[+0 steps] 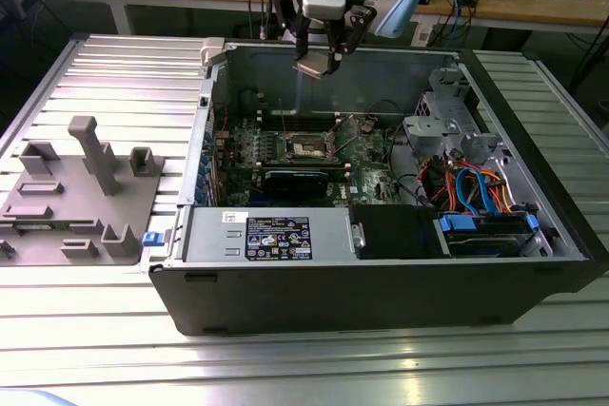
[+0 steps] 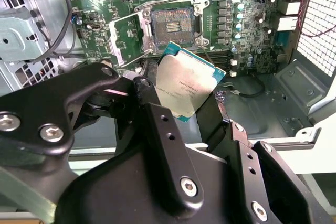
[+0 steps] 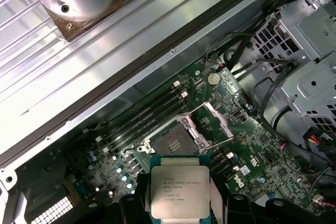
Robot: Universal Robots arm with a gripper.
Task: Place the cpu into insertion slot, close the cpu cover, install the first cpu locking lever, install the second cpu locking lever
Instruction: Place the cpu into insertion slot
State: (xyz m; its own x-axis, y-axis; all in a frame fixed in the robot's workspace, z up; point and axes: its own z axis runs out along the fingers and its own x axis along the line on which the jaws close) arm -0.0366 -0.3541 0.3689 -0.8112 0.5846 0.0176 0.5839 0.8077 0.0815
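Clamped on the cpu (image 1: 309, 67), the gripper (image 1: 317, 63) hovers at twelve o'clock of the empty insertion slot (image 1: 309, 146) in the exterior view, cpu cover (image 3: 221, 120) open, nothing seated yet.

cpu (image 3: 178, 192) — matt silvery metal, table (image 1: 95, 349) — ribbed shiny metal

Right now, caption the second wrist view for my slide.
Hand holds the cpu clear of the empty insertion slot, cpu cover flipped open.

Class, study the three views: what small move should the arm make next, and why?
Probably lower the tool toward the insertion slot. It grips the cpu above the open case, the slot looks bare, and the cpu cover stands flipped open beside it.
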